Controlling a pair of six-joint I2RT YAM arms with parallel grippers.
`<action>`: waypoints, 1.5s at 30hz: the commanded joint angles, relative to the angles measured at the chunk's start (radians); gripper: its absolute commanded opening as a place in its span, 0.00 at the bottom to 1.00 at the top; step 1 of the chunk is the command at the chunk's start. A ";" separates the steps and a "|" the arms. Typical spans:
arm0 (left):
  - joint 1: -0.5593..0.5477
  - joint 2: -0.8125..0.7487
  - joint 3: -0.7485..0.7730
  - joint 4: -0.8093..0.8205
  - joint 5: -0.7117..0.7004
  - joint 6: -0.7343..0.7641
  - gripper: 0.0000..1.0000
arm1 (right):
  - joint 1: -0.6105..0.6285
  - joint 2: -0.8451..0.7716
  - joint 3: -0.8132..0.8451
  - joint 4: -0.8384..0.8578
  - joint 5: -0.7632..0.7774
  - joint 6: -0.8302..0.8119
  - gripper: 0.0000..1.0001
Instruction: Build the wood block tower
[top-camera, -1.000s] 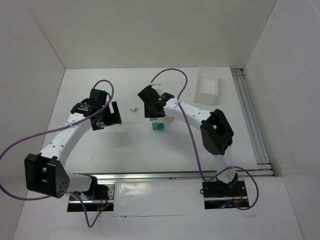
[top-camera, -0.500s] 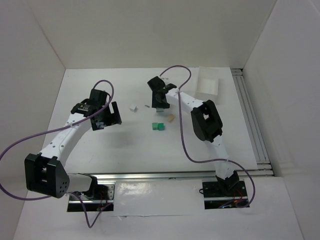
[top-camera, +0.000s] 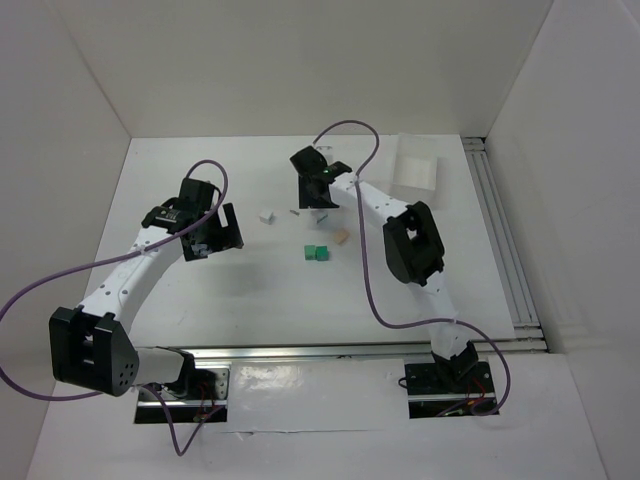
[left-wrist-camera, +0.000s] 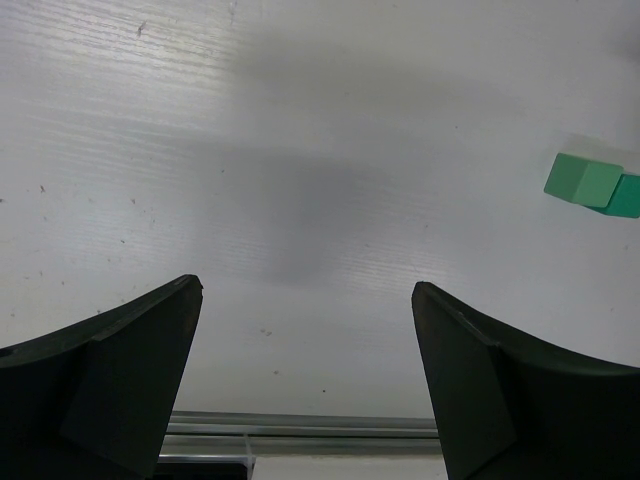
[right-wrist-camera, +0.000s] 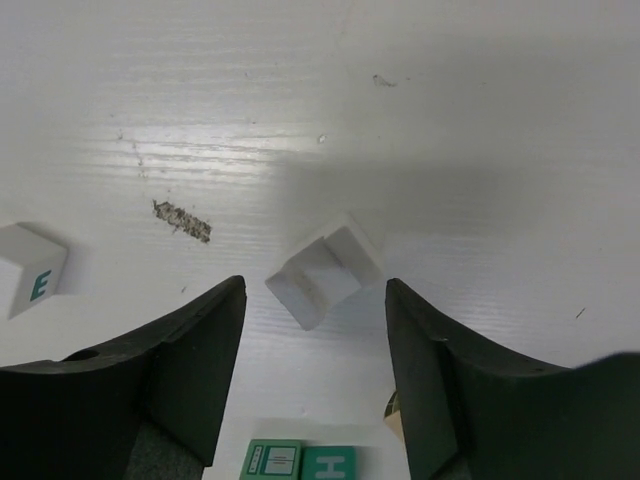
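Observation:
No stack stands. Two teal-green cubes (top-camera: 316, 252) lie side by side on the table, also low in the right wrist view (right-wrist-camera: 300, 463) and at the right of the left wrist view (left-wrist-camera: 590, 183). A tan piece (top-camera: 341, 238) lies just right of them, half hidden behind a finger in the right wrist view (right-wrist-camera: 393, 415). My right gripper (top-camera: 318, 200) is open, its fingers either side of a small white block (right-wrist-camera: 325, 270) without touching it. My left gripper (top-camera: 215, 238) is open and empty over bare table (left-wrist-camera: 305, 290), left of the cubes.
A white block with a green letter E (top-camera: 266, 215) lies left of the right gripper, also in the right wrist view (right-wrist-camera: 30, 265). A grey smear (right-wrist-camera: 182, 222) marks the table. The clear plastic tray (top-camera: 415, 170) stands at the back right. White walls enclose the table.
My right gripper has moved away from the green cubes toward the back and now straddles the small white block. The left arm has not moved.

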 joint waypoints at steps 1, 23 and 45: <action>-0.004 -0.018 -0.003 0.013 -0.011 -0.002 1.00 | 0.043 -0.078 0.008 -0.010 0.044 -0.054 0.65; -0.004 -0.018 -0.012 0.013 -0.011 -0.002 1.00 | 0.034 0.033 0.009 0.008 -0.070 -0.217 0.55; -0.004 -0.007 0.007 0.013 -0.002 -0.002 1.00 | 0.025 0.044 0.088 -0.028 -0.079 -0.226 0.11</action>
